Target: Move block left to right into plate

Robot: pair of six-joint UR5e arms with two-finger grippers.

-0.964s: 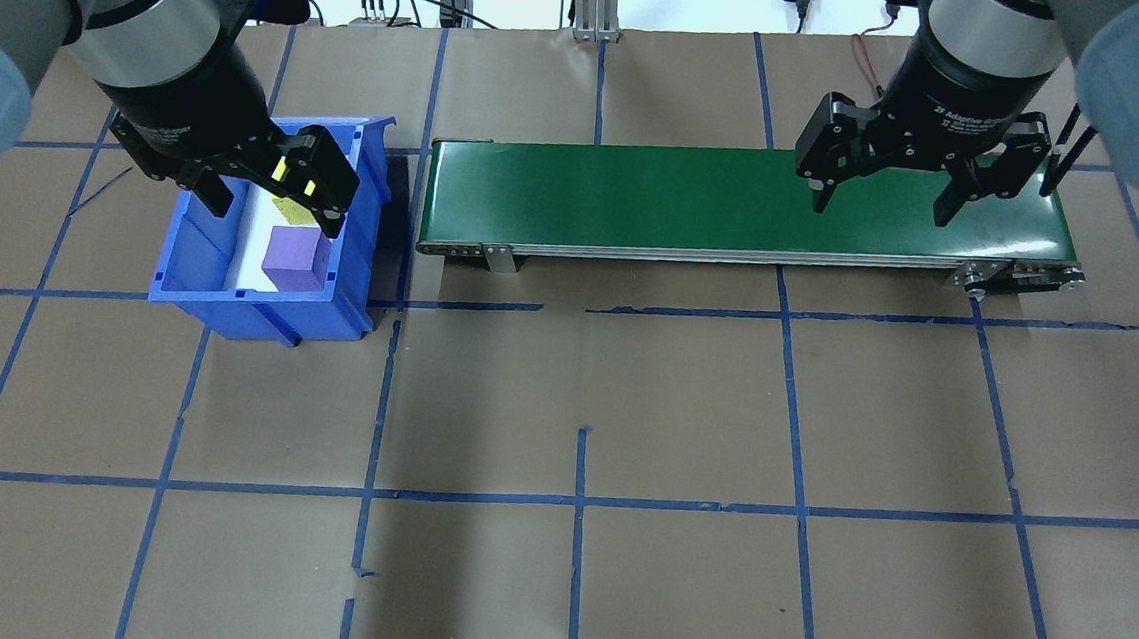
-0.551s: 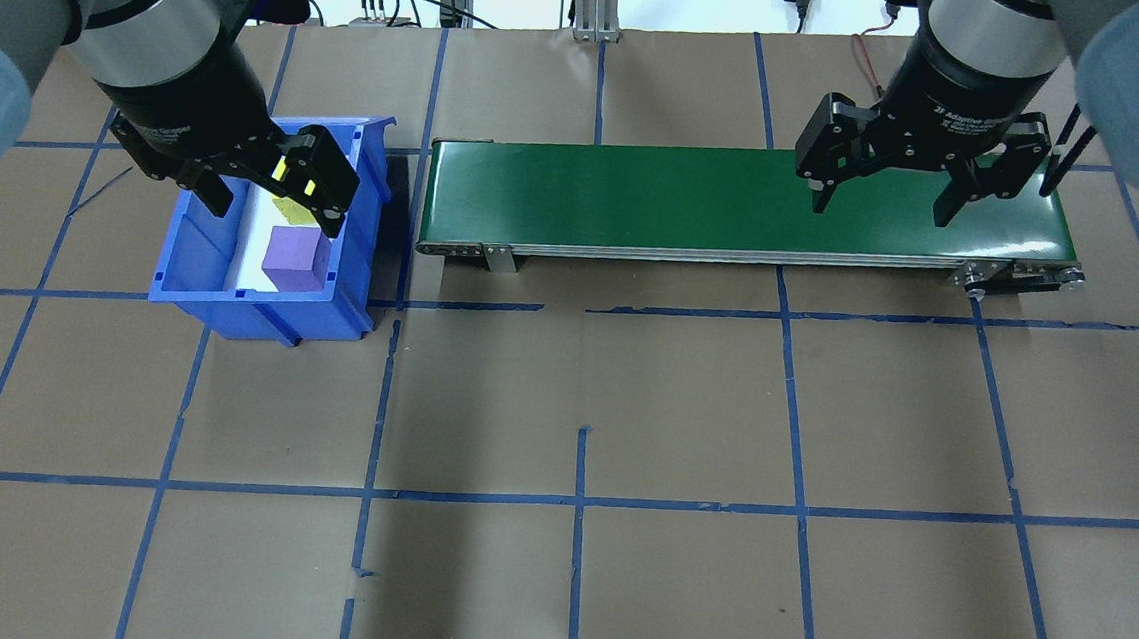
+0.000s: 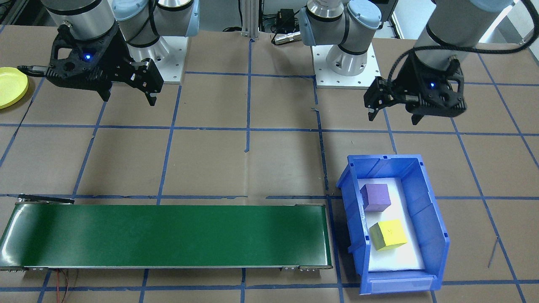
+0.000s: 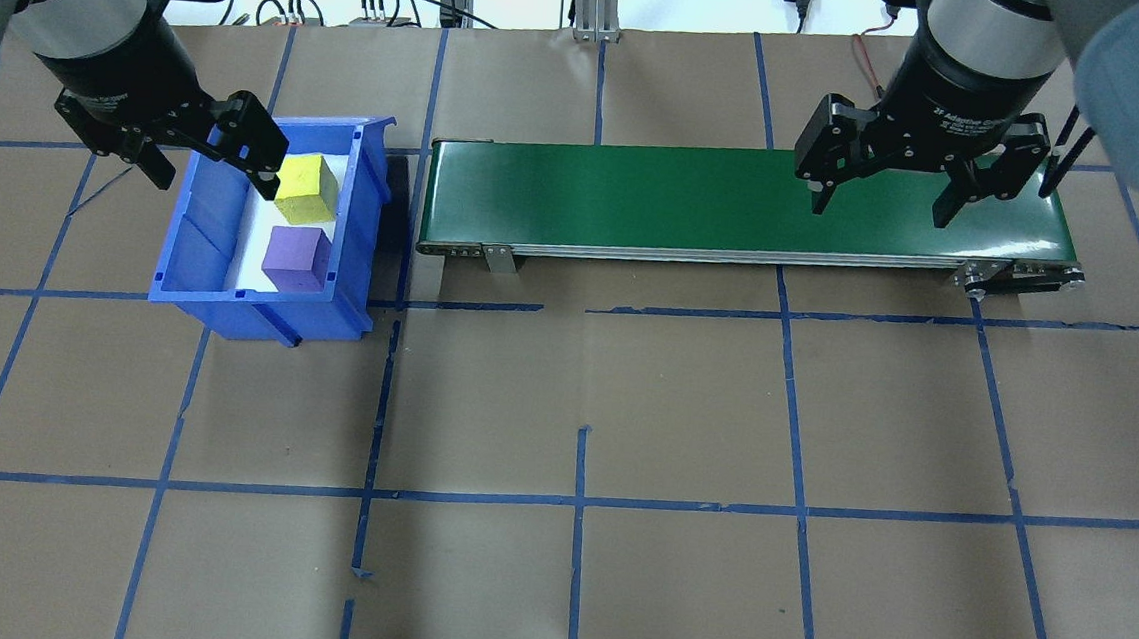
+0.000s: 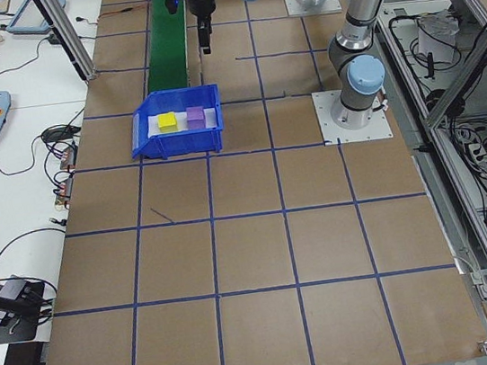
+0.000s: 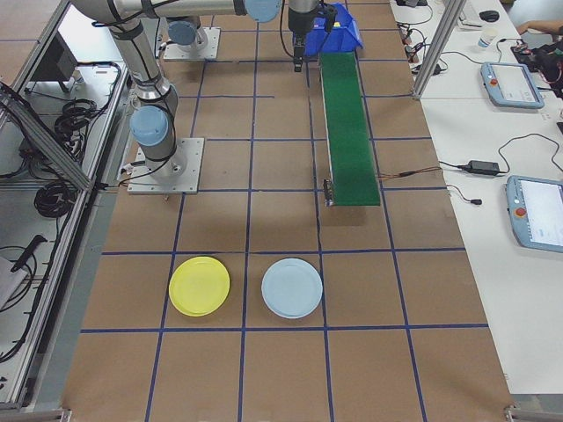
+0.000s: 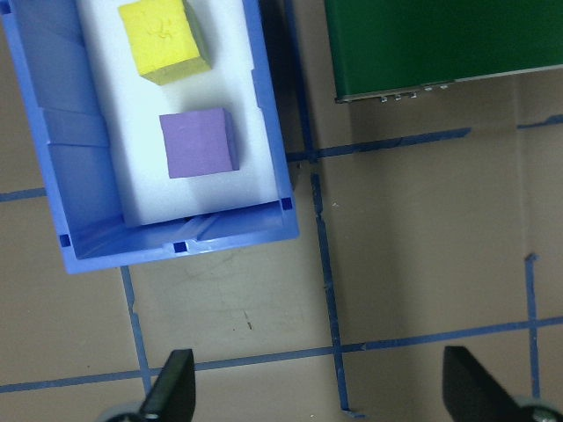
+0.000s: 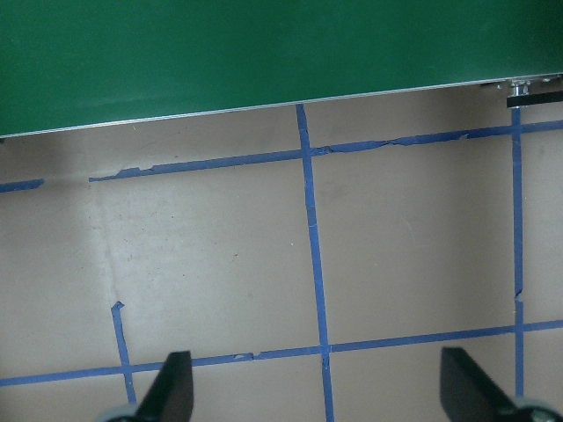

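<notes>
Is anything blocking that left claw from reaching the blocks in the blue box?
Nothing visible. The left claw hangs open above the blue box, whose top is open; the yellow block and purple block lie uncovered inside.

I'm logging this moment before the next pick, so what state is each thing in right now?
left gripper: open, empty, raised beside the bin.
right gripper: open, empty, raised beside the belt.
yellow block: in the bin, slightly tilted, ungripped.
purple block: flat in the bin, ungripped.
blue bin: upright, holding both blocks.
green conveyor belt: bare.
yellow plate: empty.
light blue plate: empty.
</notes>
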